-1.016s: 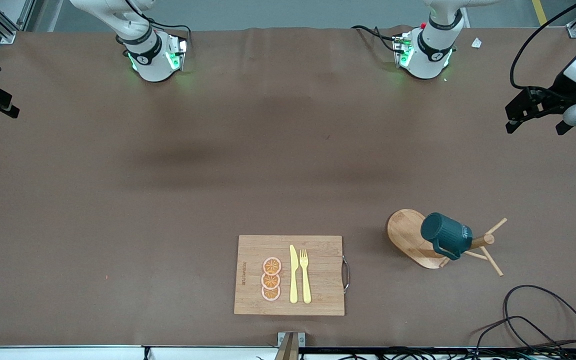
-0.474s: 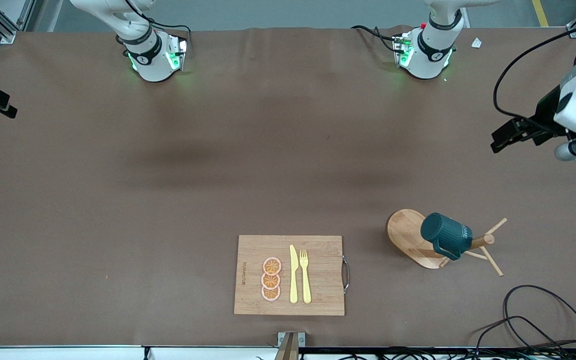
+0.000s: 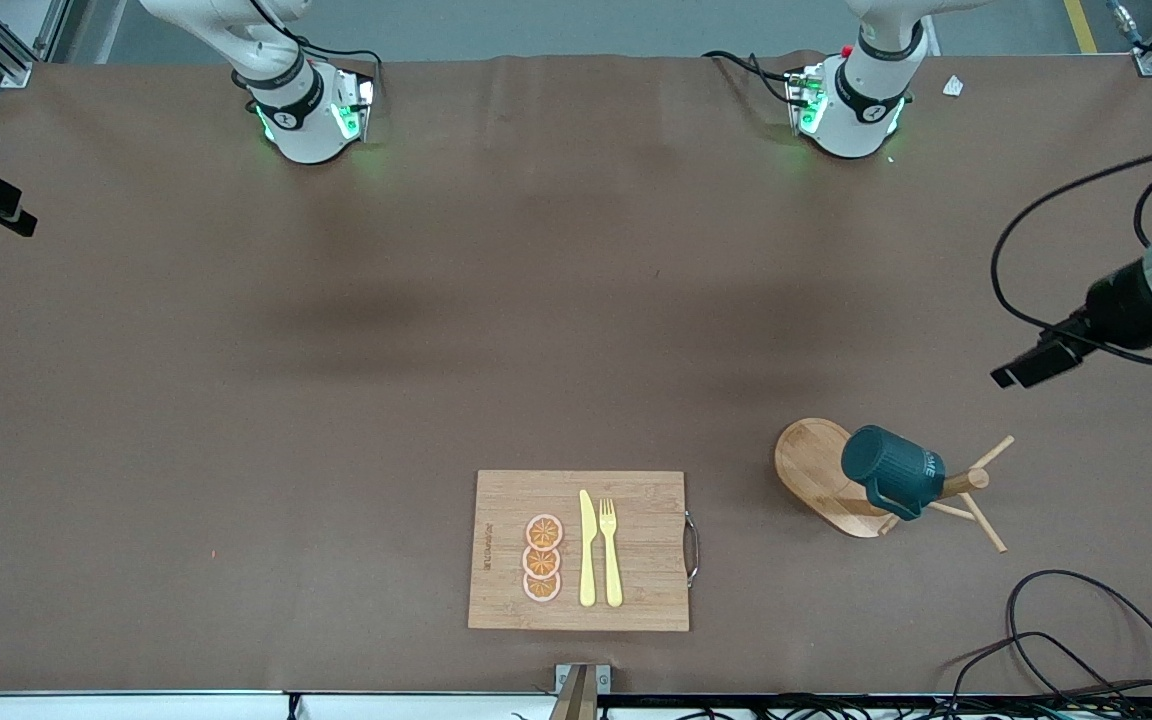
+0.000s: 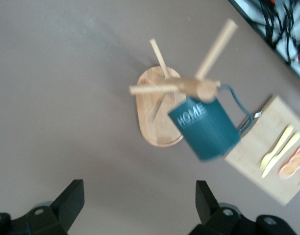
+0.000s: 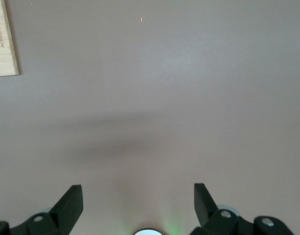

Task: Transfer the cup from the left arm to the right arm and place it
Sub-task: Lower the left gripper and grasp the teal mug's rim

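Note:
The dark teal ribbed cup (image 3: 891, 472) hangs tilted with its mouth over a peg of a wooden mug tree (image 3: 814, 468), toward the left arm's end of the table. In the left wrist view the cup (image 4: 206, 128) shows pale lettering, with the tree's base (image 4: 155, 117) under it. My left gripper (image 3: 1011, 374) is in the air over bare table beside the tree, open and empty (image 4: 138, 205). My right gripper (image 3: 21, 215) waits at the right arm's end, open and empty (image 5: 137, 205).
A wooden cutting board (image 3: 636, 550) lies near the table's front edge with a yellow knife (image 3: 587, 548), a yellow fork (image 3: 610, 550) and three orange slices (image 3: 542, 558). Black cables (image 3: 1066, 640) lie at the near corner by the left arm's end. The board's corner shows in the right wrist view (image 5: 4, 44).
My left gripper has moved along the left arm's end of the table toward the mug tree. The cup, the tree and the right arm have not moved.

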Robot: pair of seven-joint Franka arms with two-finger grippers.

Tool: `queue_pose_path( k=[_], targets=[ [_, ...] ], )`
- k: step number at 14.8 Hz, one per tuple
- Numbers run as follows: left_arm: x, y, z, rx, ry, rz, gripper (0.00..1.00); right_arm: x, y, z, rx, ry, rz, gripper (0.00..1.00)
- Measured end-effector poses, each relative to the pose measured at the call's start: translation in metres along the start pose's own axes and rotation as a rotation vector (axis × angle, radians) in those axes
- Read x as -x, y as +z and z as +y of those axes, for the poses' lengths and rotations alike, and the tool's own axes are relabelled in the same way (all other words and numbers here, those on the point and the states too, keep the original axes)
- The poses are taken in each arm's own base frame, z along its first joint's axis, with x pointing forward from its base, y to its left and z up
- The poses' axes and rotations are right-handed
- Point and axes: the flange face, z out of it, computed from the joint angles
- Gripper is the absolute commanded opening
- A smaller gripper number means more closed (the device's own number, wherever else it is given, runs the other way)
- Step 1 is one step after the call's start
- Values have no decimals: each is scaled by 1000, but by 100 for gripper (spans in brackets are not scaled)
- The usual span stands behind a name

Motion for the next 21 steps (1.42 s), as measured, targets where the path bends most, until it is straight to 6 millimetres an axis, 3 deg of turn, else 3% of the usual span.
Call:
queue_pose_path(
  k=[3,5,9,12,21],
  targets=[
    [-27,33,-2,29,-226,-24,100,0,0,0,0,-2,0,100],
    [-27,53,12,20,-333,-46,100,0,0,0,0,-2,0,100],
    [-14,88,44,13,-383,-57,100,0,0,0,1,-2,0,100],
    [-17,111,51,14,-410,-57,100,0,0,0,1,-2,-1,100],
    [-19,147,65,19,-469,-59,100,0,1,0,1,-2,-1,100]
  ],
)
